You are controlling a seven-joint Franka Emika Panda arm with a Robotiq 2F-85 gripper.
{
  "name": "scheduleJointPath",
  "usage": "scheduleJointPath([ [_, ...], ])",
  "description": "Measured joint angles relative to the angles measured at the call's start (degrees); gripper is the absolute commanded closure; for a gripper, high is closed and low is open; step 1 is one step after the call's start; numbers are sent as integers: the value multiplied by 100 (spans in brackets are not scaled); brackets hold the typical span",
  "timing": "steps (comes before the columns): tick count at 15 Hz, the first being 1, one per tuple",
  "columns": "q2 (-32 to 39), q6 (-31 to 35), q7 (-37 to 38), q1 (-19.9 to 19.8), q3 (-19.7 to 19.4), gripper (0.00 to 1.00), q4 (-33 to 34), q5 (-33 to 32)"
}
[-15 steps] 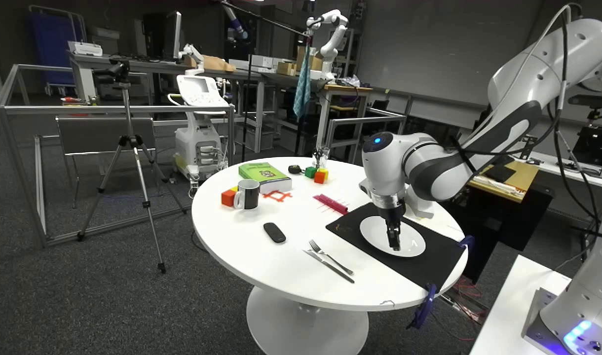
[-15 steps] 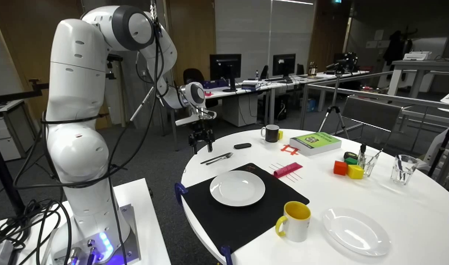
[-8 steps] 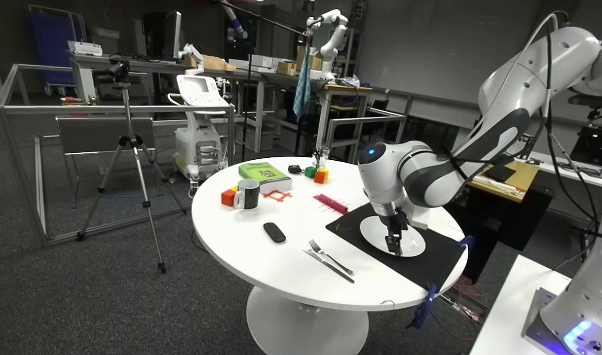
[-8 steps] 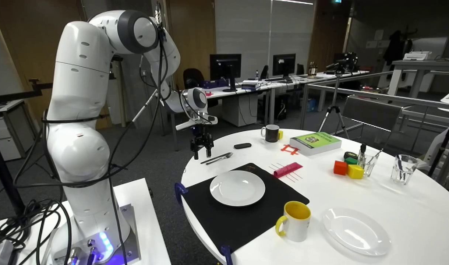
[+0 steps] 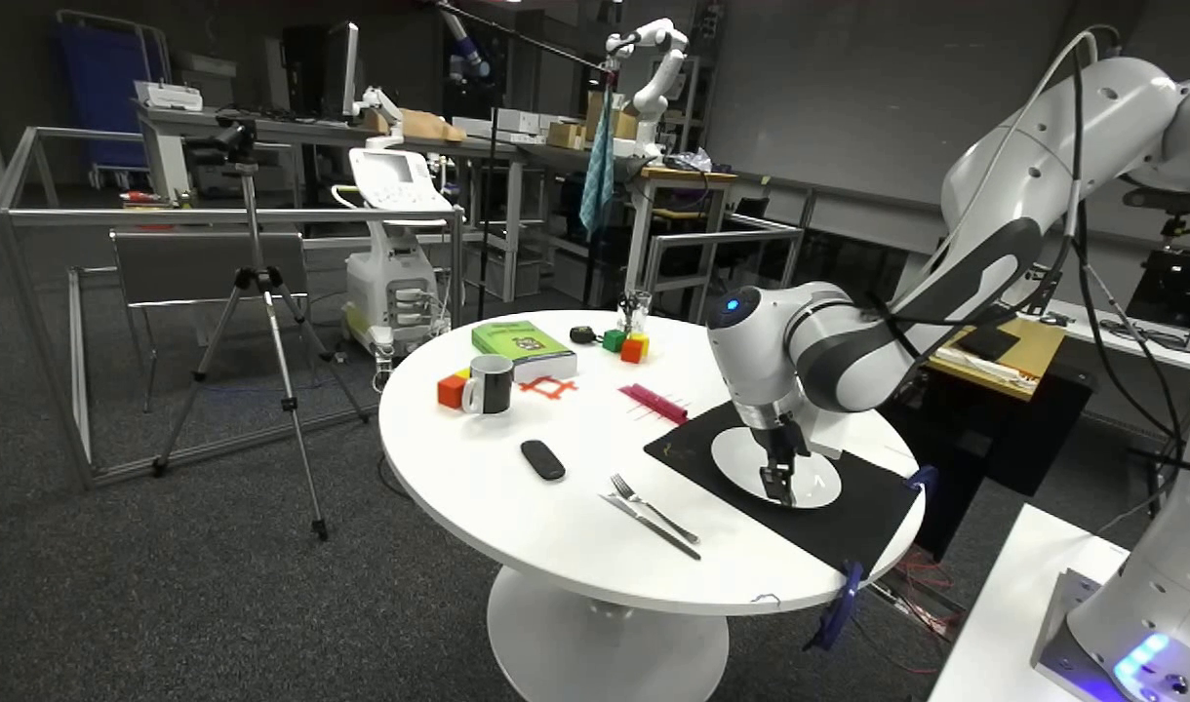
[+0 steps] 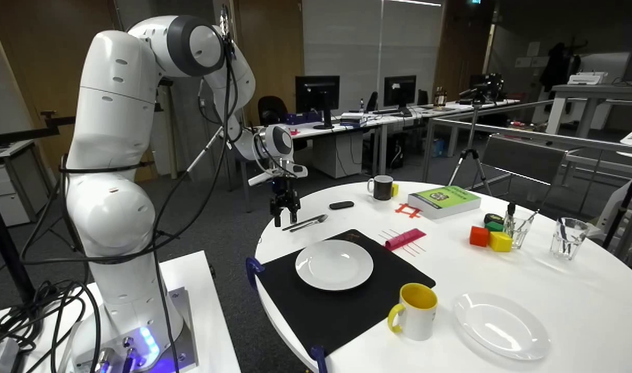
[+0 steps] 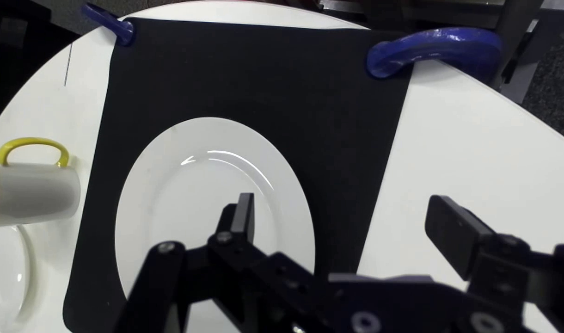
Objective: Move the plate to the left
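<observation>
The plate point(image 7: 203, 194), white and round, lies flat on a black placemat point(image 7: 263, 78); in both exterior views the plate point(image 6: 334, 265) is on that mat near the table edge. My gripper point(image 7: 343, 203) stands open with nothing between its fingers. In the wrist view its left finger overlaps the plate and its right one lies over bare white tabletop past the mat. An exterior view shows the gripper point(image 6: 285, 221) hanging above the table's rim on the cutlery side, apart from the plate. From an exterior view, the gripper point(image 5: 778, 495) covers part of the plate.
Beside the mat stand a white mug point(image 6: 418, 317) with yellow handle and another white plate point(image 6: 502, 325). Blue clamps point(image 7: 437, 48) hold the mat at the rim. A fork and knife point(image 5: 654, 517) lie opposite. A dark mug point(image 5: 493, 382), book and blocks sit farther off.
My gripper has come lower and its wrist has tilted and turned somewhat, mostly in the first half second. Its fingers have stayed open. The plate has not moved.
</observation>
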Motion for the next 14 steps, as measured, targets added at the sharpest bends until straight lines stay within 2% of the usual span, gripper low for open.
scheduleJointPath([
  [7, 98, -15, -25, 5, -15, 0, 23, -72],
  [14, 987, -281, -276, 190, -223, 0, 615, -827],
])
